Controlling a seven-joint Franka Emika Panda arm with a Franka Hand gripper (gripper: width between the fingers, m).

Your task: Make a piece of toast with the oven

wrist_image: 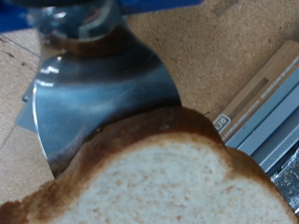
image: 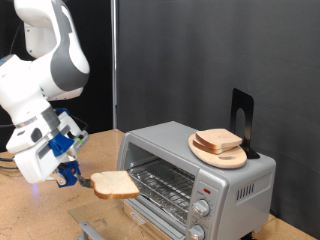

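Piece of toast (image: pixel 115 184): pale white crumb, tan-brown crust. Oven (image: pixel 195 176): silver-grey casing, red light. Plate (image: pixel 219 152): light wood tone. Claw (image: pixel 72 178): blue fittings on a white arm. Surface (image: pixel 30 215): speckled tan. Backdrop: black.

Wall: I see a dark black curtain (image: pixel 200 60) behind everything.
Table: I work over a light brown wood table (image: pixel 40 215) with little specks.
Light: soft and even, a pale strip left of the middle.
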